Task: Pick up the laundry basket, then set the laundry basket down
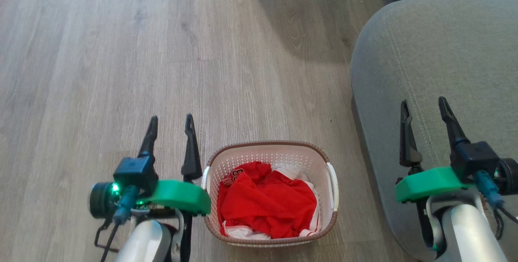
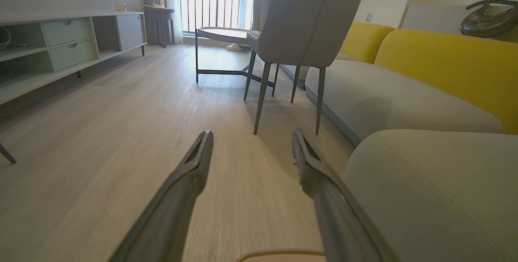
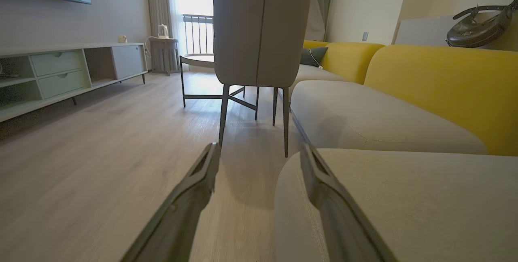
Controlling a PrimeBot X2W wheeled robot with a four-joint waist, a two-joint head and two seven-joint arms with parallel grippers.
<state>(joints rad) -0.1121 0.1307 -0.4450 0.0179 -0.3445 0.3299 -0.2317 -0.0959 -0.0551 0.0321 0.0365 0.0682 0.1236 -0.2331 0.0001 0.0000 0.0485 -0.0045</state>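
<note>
Sitting on the floor between the two arms, the laundry basket waits while the left gripper and right gripper hang open and empty, and the right one, close by the sofa, could bump it reaching in.

Perforated pinkish-beige plastic laundry basket, woven-look brown rim — crumpled red cloth inside. Matt wood-grain floor; at 3 o'clock, sofa of stitched fabric.

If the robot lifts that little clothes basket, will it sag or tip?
The laundry basket looks like rigid perforated plastic, so it probably holds shape. Only soft clothes inside, so likely light. Lifted by one handle, it might tilt.
</note>
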